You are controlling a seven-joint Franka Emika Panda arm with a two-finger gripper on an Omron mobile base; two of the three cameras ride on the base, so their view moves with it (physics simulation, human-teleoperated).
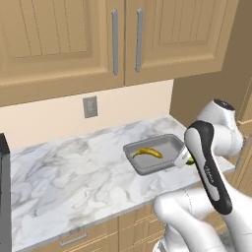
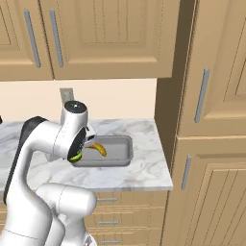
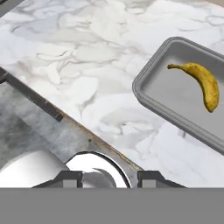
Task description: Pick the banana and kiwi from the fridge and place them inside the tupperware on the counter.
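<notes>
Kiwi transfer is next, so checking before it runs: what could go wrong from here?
1. The gripper, open and empty, sits beside the tupperware, not over it. If released here later, the kiwi would likely land on the counter near its front edge and could roll off.
2. The banana lies across the tray's middle; a kiwi dropped on it could bounce out over the low rim.
3. The hand is close to the rim; moving in low could shove the tray.

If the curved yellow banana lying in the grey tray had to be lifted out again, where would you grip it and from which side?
Grip the curved yellow banana at its thick middle, coming straight down from above with the fingers across its width. It lies flat on the floor of the shallow grey rectangular tray, apart from the raised rim, so a sideways approach would probably hit the wall.
</notes>
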